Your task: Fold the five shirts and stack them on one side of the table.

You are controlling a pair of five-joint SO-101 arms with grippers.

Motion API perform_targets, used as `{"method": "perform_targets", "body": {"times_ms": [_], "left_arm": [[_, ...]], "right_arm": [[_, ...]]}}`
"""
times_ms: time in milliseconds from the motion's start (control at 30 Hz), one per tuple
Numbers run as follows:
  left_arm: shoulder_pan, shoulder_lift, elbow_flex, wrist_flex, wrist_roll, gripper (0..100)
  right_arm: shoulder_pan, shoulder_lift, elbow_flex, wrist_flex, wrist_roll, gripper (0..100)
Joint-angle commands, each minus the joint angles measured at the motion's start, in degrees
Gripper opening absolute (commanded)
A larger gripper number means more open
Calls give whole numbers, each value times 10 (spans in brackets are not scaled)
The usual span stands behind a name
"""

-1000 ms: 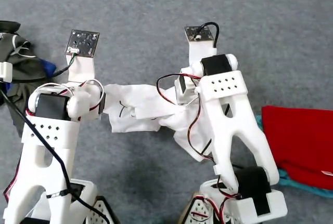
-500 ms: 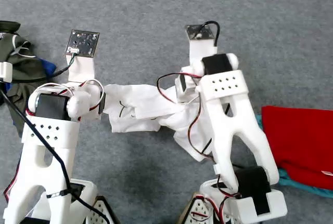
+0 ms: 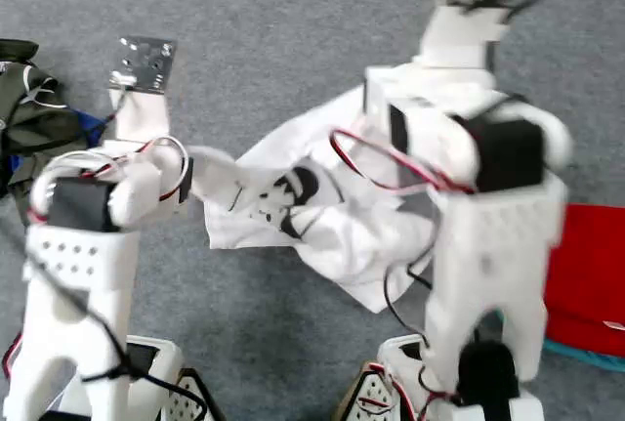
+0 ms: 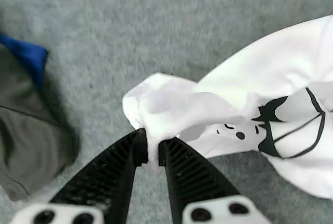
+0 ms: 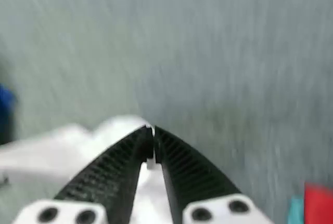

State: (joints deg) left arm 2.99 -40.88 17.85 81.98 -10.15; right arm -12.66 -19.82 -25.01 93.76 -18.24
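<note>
- Two grippers are clamped on the white shirt (image 3: 322, 216). My left gripper (image 4: 152, 147) pinches a bunched corner of it, with the jaws pressed together on the cloth.
- My right gripper (image 5: 152, 133) is squeezed together as well, with a sliver of white fabric caught between its tips.
- Since a second ago the right arm has swung up and toward the far edge of the grey table (image 3: 273, 40), carrying its side of the shirt along.
- Before, the shirt lay crumpled in a narrow band between the arms. Now it is pulled wider, and its black print faces up.
- My left arm has barely shifted and keeps its corner near the same spot.
- The shirt sits mid-table between the two arms, its near edge drooping onto the surface.
- At the right edge, the red shirt (image 3: 586, 265) lies on a teal one (image 3: 562, 348), where they were before.
- At the left edge is a dark pile of clothes (image 3: 34, 118), also unmoved.
</note>
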Motion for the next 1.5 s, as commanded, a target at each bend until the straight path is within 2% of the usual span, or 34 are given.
{"method": "perform_targets", "body": {"times_ms": [0, 267, 467, 600, 733, 800, 900, 1000, 1167, 1333, 1467], "left_arm": [[0, -36, -122, 36, -4, 19], [0, -107, -380, 129, -4, 19], [-21, -149, -560, 142, -39, 19], [-103, -151, -619, 140, -80, 19], [-125, -151, -593, 142, -90, 19], [-125, -153, -563, 142, -90, 19], [-125, -155, -518, 139, -89, 19], [-125, -155, -484, 138, -90, 19], [-125, -151, -447, 137, -91, 19], [-128, -156, -375, 94, -91, 19], [-129, -156, -345, 78, -91, 19]], "right_arm": [[9, -51, -106, 3, 6, 5], [107, -97, -267, 2, 9, 5], [189, -116, -382, 1, 10, 5], [204, -116, -422, 0, 10, 5], [201, -109, -398, 22, 7, 5], [168, -102, -342, 47, 9, 7], [78, -91, -227, 87, 17, 19], [7, -95, -62, 85, 41, 87], [-162, -109, 190, 83, 40, 171], [-336, -109, 285, 82, -8, 173], [-431, -114, 315, 85, 17, 172]]}}
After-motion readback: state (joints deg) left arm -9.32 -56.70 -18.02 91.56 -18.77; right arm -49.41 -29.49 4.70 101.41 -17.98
